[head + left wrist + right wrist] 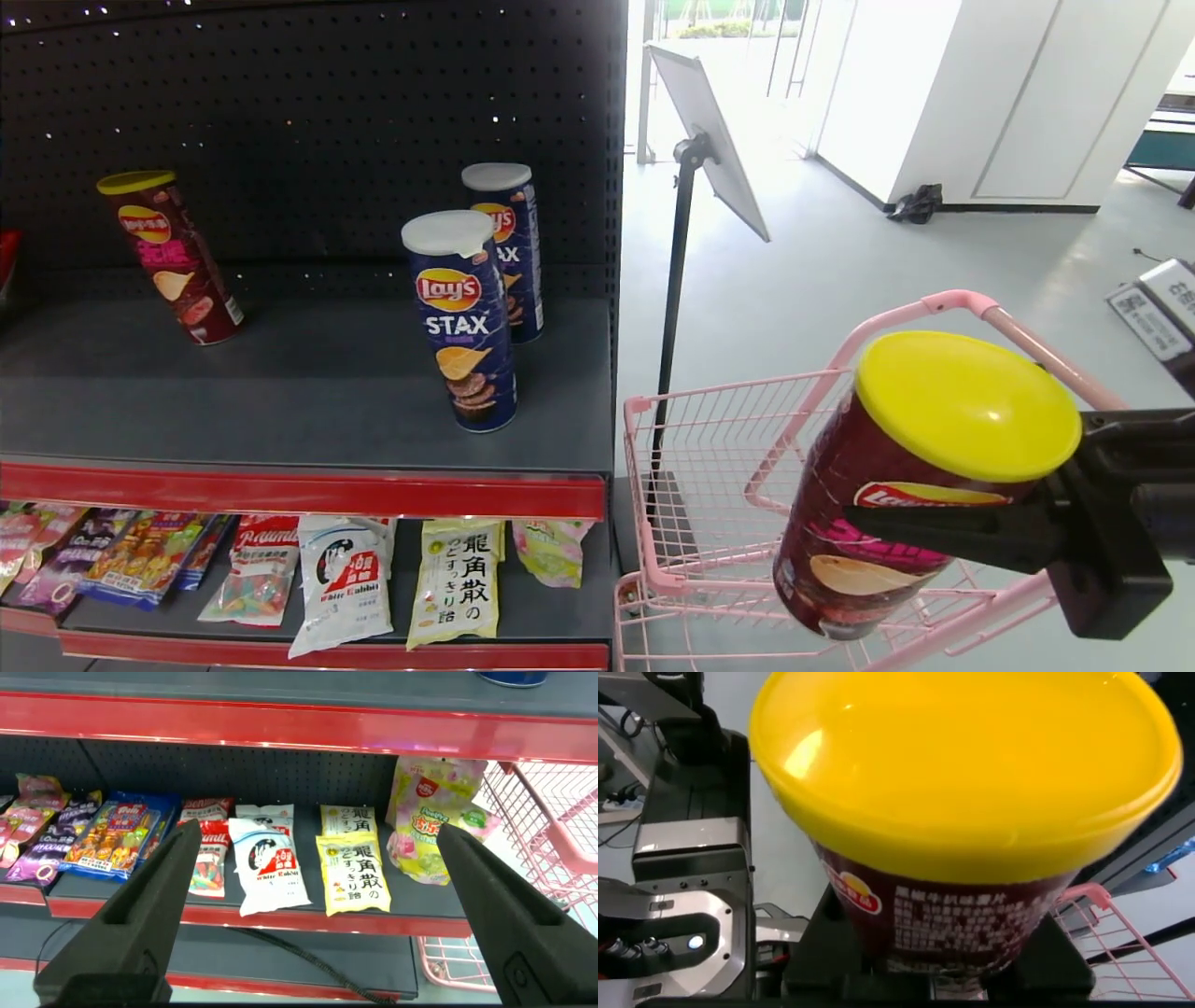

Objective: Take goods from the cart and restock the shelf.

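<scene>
Our right pincer (896,499) is pinching the tilted can (966,406) above the cart (728,385); our left pincer (320,831) is hanging spread. We are risking toppling the blue cans (462,322) on the shelf (308,392) if it swings in slanted.

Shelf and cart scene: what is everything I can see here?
shelf: one, dark with red edges, left
blue cans: two, white lids, upper shelf, right part
maroon can: one, yellow lid, upper shelf, left
bags: several, mixed colours, lower shelf
cart: one, pink wire, right of shelf
sign: one, white board on black pole, behind cart
held can: one, maroon, yellow lid, above cart
left claw: one, black, open, facing lower shelf
right claw: one, black, shut on held can
</scene>
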Controlling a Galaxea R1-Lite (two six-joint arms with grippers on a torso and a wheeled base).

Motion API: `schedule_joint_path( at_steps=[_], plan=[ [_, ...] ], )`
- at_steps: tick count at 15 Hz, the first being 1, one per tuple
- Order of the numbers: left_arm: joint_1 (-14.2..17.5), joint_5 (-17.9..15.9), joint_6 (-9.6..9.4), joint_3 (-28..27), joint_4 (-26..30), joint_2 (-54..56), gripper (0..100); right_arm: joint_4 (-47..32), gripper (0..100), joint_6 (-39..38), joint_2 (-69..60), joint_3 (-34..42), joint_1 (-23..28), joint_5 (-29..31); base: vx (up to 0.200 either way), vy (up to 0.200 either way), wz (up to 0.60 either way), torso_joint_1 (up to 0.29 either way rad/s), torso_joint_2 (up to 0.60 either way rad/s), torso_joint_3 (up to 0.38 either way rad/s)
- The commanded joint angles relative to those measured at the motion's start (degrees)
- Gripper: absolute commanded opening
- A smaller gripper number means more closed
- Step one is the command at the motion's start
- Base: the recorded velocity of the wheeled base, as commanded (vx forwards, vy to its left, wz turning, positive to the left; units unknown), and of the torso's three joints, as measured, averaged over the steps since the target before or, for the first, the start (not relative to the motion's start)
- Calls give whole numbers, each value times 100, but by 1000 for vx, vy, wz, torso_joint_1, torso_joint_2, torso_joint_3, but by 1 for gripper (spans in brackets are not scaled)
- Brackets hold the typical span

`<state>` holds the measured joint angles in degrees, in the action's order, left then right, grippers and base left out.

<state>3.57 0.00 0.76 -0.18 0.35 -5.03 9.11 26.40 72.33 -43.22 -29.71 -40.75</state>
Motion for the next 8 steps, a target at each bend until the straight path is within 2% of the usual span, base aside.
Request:
schedule_joint_path(
  at_steps=[1, 8],
  plan=[
    [3, 0, 4, 1, 0, 2, 100, 21, 0, -4, 1, 76, 0, -12, 0, 0, 0, 0, 0, 0],
    [3, 0, 4, 1, 0, -6, 100, 21, 0, 5, -122, 138, 79, 103, 0, 0, 0, 0, 0, 0]
  ],
)
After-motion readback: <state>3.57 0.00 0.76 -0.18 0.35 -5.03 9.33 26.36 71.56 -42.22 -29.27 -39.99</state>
